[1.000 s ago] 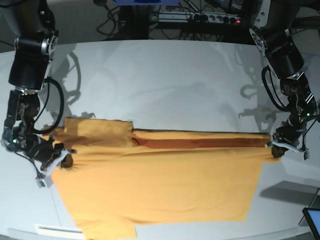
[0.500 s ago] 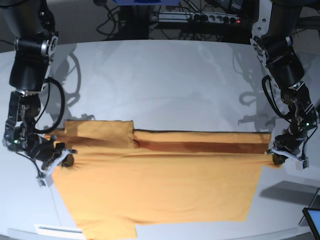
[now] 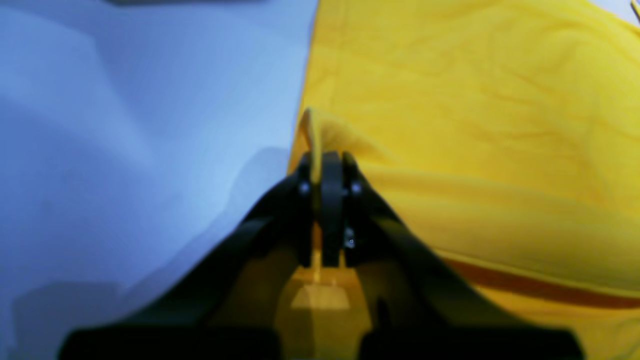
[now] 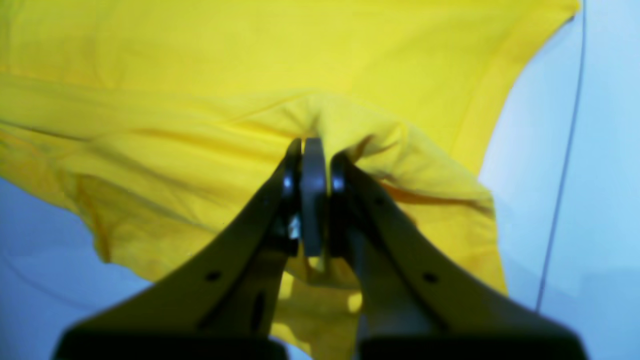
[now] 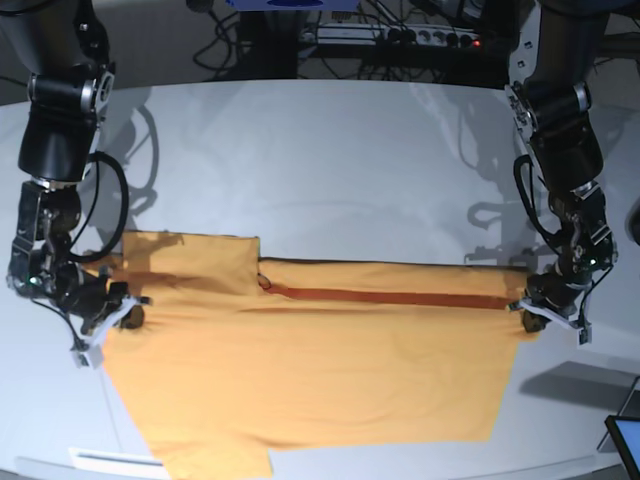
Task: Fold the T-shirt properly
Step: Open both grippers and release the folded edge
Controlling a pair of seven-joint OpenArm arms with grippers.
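Evidently early: each pincer, left (image 5: 548, 317) and right (image 5: 105, 328), grips the T-shirt (image 5: 320, 370), one lengthwise fold underway, remainder outstanding.

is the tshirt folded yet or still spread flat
Partly folded. The T-shirt has a raised fold held on the camera side of its flat far edge, with a darker strip showing along the fold; the rest lies spread on the table.

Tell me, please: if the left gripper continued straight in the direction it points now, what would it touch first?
The left gripper is already shut on a raised pinch of the T-shirt, so that fabric comes first. Beyond it probably the table, though depth is unclear.
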